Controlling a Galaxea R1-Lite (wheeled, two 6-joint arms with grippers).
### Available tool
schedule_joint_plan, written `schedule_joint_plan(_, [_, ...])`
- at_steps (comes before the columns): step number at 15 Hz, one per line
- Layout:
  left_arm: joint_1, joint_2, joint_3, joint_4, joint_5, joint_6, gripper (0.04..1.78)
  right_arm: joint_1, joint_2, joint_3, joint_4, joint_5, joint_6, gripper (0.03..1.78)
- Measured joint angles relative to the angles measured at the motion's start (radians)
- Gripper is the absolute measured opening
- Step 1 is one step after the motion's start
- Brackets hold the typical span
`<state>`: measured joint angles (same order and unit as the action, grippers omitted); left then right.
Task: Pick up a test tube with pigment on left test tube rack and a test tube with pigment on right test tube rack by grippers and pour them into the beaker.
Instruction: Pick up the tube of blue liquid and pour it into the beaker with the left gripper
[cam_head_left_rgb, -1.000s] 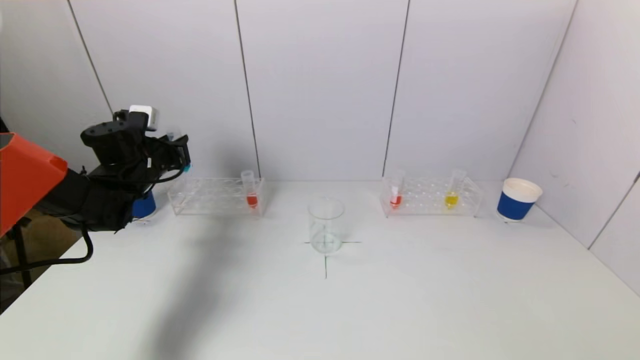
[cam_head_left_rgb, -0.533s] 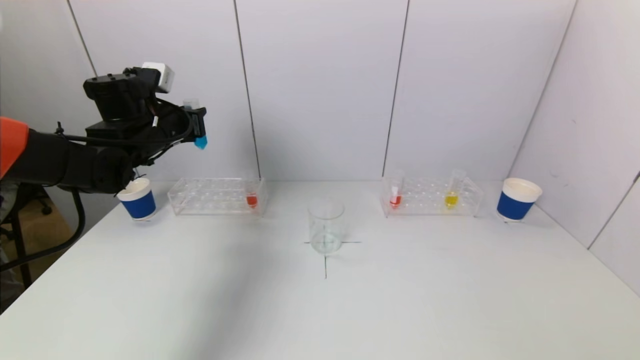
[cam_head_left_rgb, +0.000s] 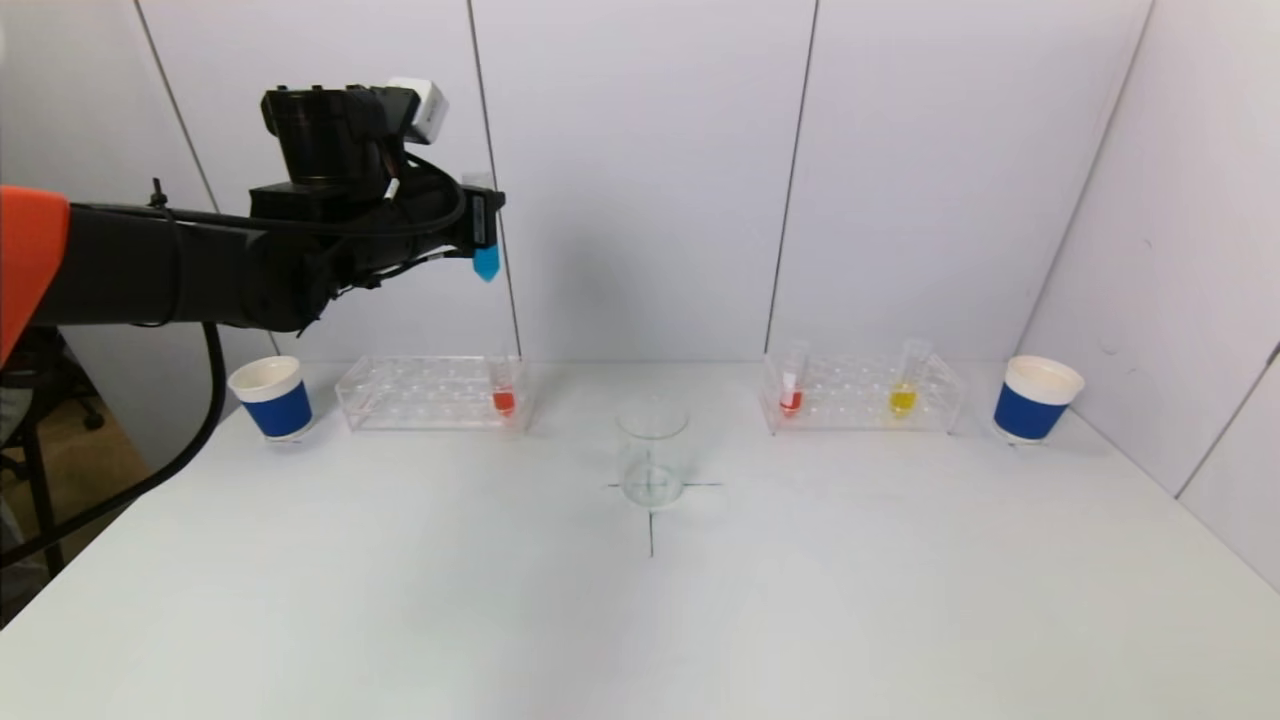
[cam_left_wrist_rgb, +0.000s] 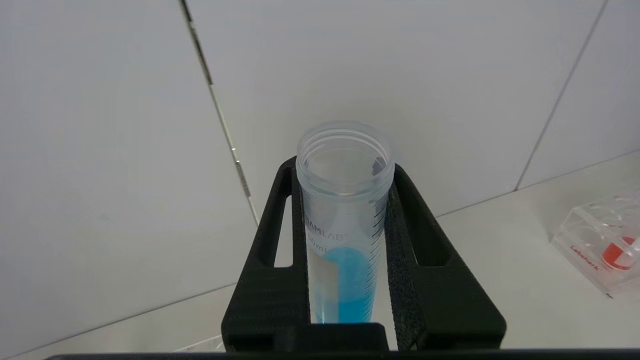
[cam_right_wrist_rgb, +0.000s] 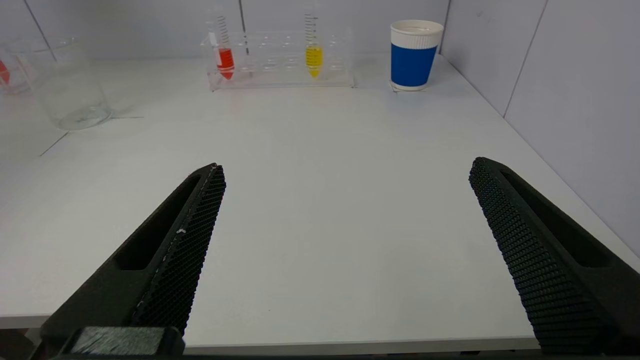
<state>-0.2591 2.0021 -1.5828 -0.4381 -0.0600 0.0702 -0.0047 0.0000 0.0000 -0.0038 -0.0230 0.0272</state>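
head view: left end effector (cam_head_left_rgb: 484, 232) has swung up and inward from over the left test tube rack (cam_head_left_rgb: 432, 392) in the last second, blue-pigment test tube (cam_head_left_rgb: 486, 262) upright, now high and short of the beaker (cam_head_left_rgb: 652, 452). Looks like carry-to-pour.
left wrist view: fingers (cam_left_wrist_rgb: 411, 235) clamped tight on the tube's sides, blue liquid low inside.
right wrist view: right end effector (cam_right_wrist_rgb: 345, 235) spread wide, holding nothing, low over the surface (cam_right_wrist_rgb: 320, 200); its rack pick isn't started.
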Motion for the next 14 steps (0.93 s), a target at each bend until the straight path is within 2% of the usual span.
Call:
schedule_joint_plan(3, [-0.054, 0.058, -0.064, 0.013, -0.023, 0.005, 0.45, 0.000, 0.000, 0.000, 0.000, 0.000, 0.000, 1.77])
schedule_joint_plan(11, [-0.096, 0.186, -0.168, 0.078, -0.337, 0.088, 0.45, 0.000, 0.000, 0.000, 0.000, 0.000, 0.000, 1.77])
schedule_joint_plan(14, [-0.097, 0.224, -0.216, 0.163, -0.447, 0.215, 0.45, 0.000, 0.000, 0.000, 0.000, 0.000, 0.000, 1.77])
